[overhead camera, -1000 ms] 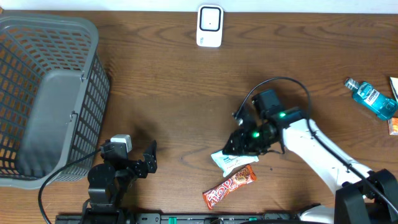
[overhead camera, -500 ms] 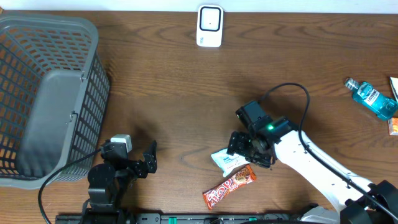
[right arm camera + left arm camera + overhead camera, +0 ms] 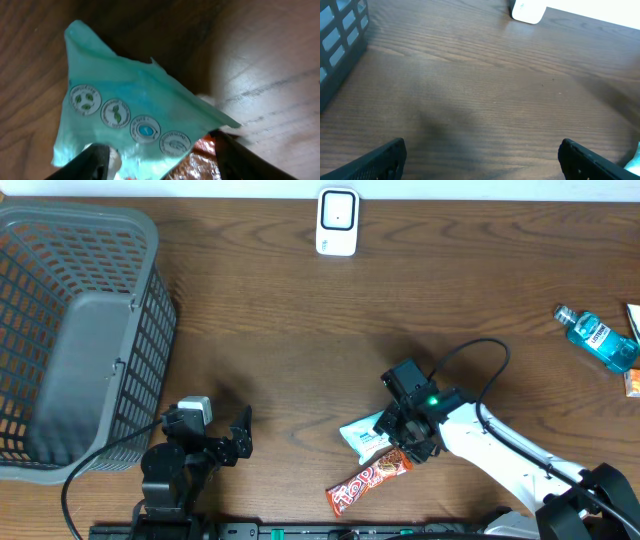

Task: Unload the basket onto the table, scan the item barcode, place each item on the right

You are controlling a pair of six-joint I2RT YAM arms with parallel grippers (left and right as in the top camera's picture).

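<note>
A teal and white packet [image 3: 362, 438] lies on the wooden table, and a red candy bar [image 3: 368, 480] lies just in front of it. My right gripper [image 3: 402, 442] is low over the packet's right end. In the right wrist view the packet [image 3: 130, 100] fills about a third of the frame, and my right gripper [image 3: 165, 167] stands open with one finger at each side of the packet's near edge. The candy bar [image 3: 197, 162] shows under that edge. The white scanner [image 3: 337, 222] stands at the far edge. My left gripper [image 3: 225, 442] rests open and empty at front left.
A grey mesh basket [image 3: 80, 330] fills the left side of the table; its wall [image 3: 340, 30] shows in the left wrist view. A blue mouthwash bottle [image 3: 600, 338] and an orange item [image 3: 632, 383] lie at the far right edge.
My right gripper has slid toward the table's front and lower over the packet's right end, its jaws spread wider. The packet, the candy bar and the left arm have stayed put.
</note>
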